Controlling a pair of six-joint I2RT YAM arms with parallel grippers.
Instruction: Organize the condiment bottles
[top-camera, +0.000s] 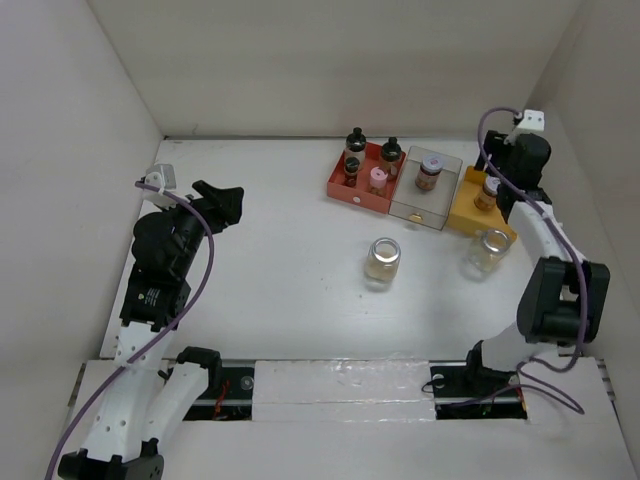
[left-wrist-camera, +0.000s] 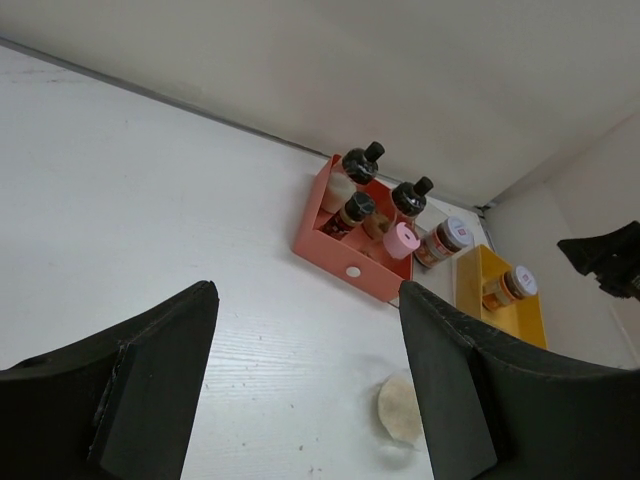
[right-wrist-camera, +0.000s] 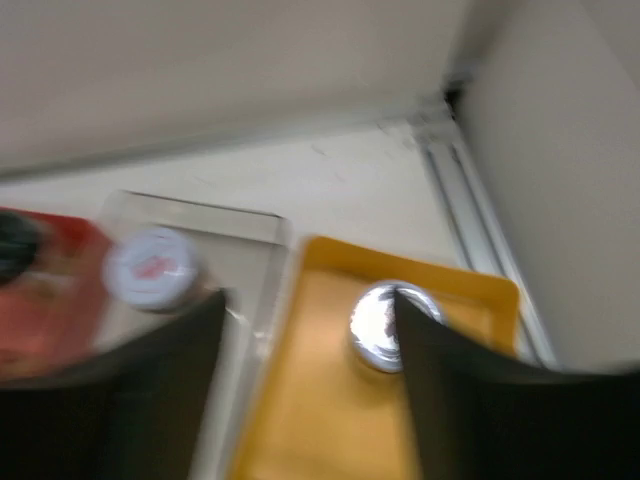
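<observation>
Eight containers show in the top view. The red tray (top-camera: 355, 198), upper centre, holds three black-capped bottles (top-camera: 354, 140) plus a pink-capped bottle (top-camera: 378, 178). The clear tray (top-camera: 415, 213) just beside it on the right holds a lilac-lidded jar (top-camera: 430, 172) with brown contents. The yellow tray (top-camera: 462, 213), next to the right, holds a pale-lidded jar (top-camera: 489, 190). Two more stand loose on the tabletop (top-camera: 280, 290): the centre clear jar (top-camera: 383, 260) at mid-frame, below the clear tray and apart from it, and the right clear jar (top-camera: 490, 248), just beside the yellow tray's lower edge. The left hand (top-camera: 222, 200) is at the left of the frame, well apart from the trays, fingers spread and holding nothing. The right hand (right-wrist-camera: 308, 300) hangs over the yellow tray at upper right, released, with the pale-lidded jar visible past its fingers. The right wrist view is blurred, so I can't tell whether there is contact.
</observation>
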